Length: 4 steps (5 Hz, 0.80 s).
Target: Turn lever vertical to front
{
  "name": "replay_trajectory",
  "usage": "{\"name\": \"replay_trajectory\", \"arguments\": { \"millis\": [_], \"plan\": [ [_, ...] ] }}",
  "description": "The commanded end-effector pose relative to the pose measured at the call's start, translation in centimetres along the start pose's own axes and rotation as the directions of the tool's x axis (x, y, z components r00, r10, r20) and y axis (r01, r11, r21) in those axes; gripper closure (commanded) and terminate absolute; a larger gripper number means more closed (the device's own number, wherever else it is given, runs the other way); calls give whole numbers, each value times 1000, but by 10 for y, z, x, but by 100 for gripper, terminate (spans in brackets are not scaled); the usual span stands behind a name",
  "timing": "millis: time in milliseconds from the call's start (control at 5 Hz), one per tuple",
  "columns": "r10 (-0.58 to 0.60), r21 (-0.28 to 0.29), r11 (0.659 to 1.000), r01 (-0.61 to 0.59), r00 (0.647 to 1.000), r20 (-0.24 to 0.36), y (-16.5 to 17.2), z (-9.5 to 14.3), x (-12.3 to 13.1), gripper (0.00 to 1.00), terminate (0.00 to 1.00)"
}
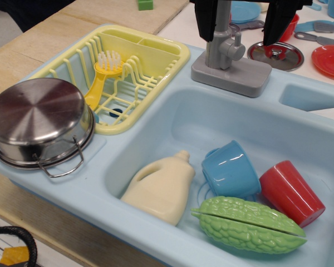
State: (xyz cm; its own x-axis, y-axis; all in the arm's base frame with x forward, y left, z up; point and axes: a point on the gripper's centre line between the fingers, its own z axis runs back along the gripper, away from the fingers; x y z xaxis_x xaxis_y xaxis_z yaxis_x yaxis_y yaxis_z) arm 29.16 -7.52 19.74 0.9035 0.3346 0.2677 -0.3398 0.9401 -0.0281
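Gripper (245, 25) fingers hang from the top edge, spread apart with nothing clasped, one black finger (207, 19) touching or just left of the lever (221, 47) and the other (279, 21) well to its right. The lever is a grey upright post with a stubby round knob pointing right, rising from a grey rectangular base (234, 73) on the back rim of the pale blue toy sink (156, 119). Behind the base lies a round silver lid with a red knob (276, 54), and a red plate (330, 60) sits further right. In the basin lie a cream bottle (160, 186), a blue cup (230, 169), a red cup (291, 192) and a green bitter gourd (248, 223). Left of the basin, a yellow dish rack (156, 55) holds a yellow brush (100, 78); a steel pot (39, 122) rests upside down at the sink's left corner.
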Motion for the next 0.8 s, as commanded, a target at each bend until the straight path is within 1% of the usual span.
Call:
{"name": "replay_trajectory", "arguments": {
  "millis": [0,200,600],
  "plan": [
    [0,0,1000,0,1000,0,0,0,0,0,0],
    [-49,-22,999,50,998,34,-4,-6,11,0,0],
    [-114,-45,992,118,990,81,-11,-12,24,0,0]
  ]
}}
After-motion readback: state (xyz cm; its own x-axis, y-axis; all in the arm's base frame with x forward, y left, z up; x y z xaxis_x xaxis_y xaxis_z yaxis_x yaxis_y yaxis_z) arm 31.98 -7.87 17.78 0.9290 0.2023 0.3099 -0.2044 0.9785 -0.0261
